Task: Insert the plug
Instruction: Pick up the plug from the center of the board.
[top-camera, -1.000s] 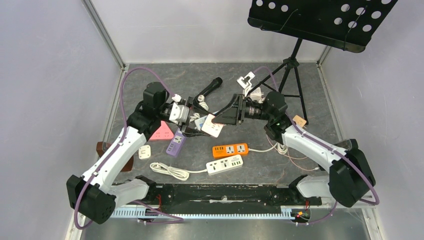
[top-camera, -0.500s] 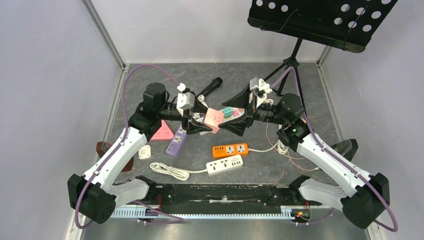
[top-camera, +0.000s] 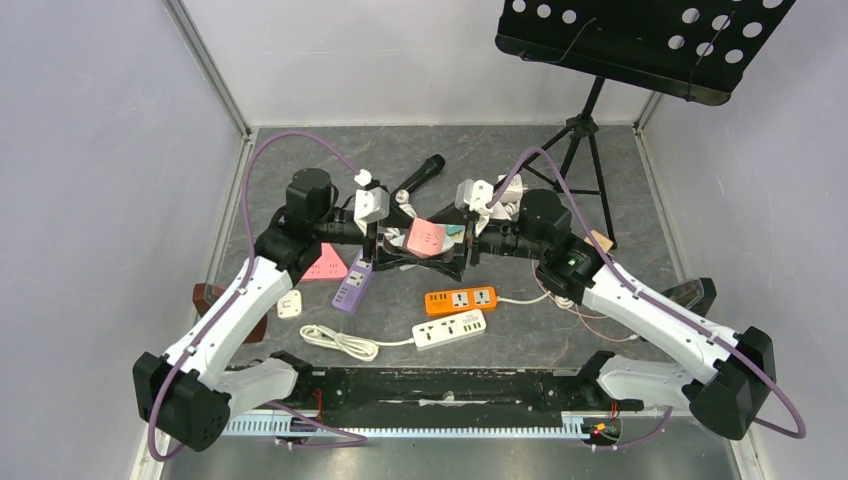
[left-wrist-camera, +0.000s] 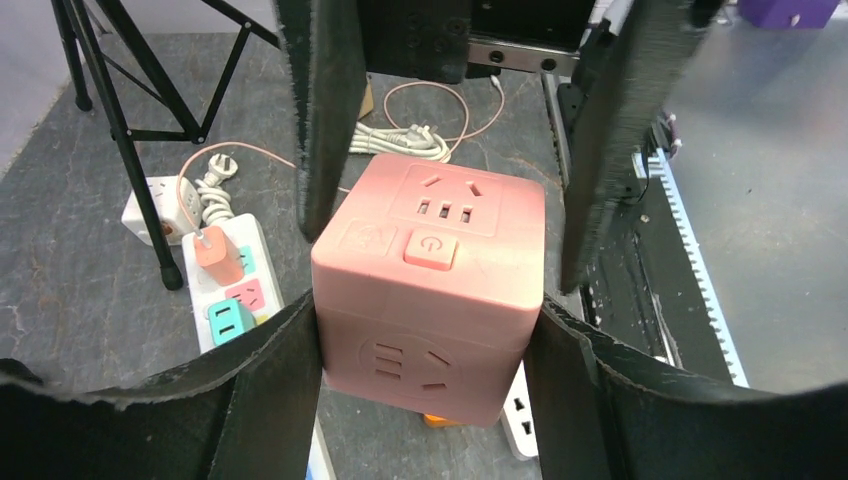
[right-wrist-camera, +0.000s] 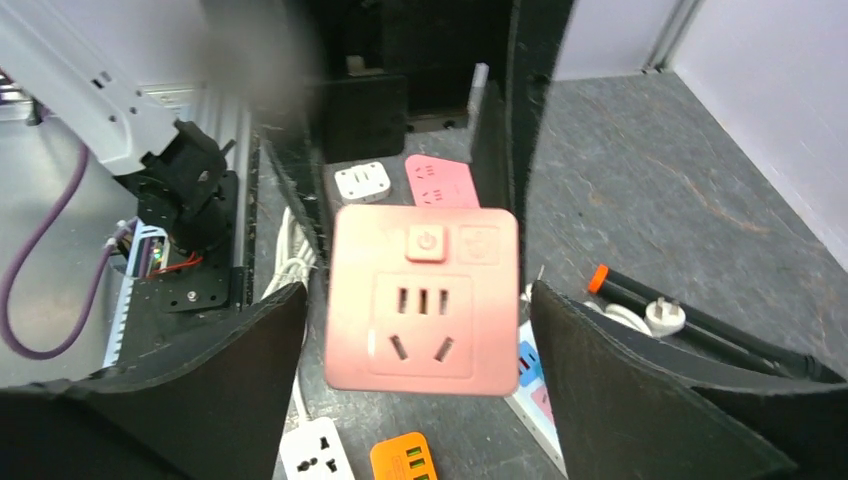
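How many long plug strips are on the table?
4: orange strip and white strip near the front; purple strip on the left; a strip with plugs below the raised pink cube. Others may be hidden.

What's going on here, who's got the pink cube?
The left claw is clamped on the pink cube socket, holding it off the table between the two arms. The right claw straddles the same cube from the opposite side, jaws open with a gap on each side, so it is not gripping. Neither claw carries a plug, and the cube's visible faces are empty. An orange power strip and a white power strip lie on the table below.
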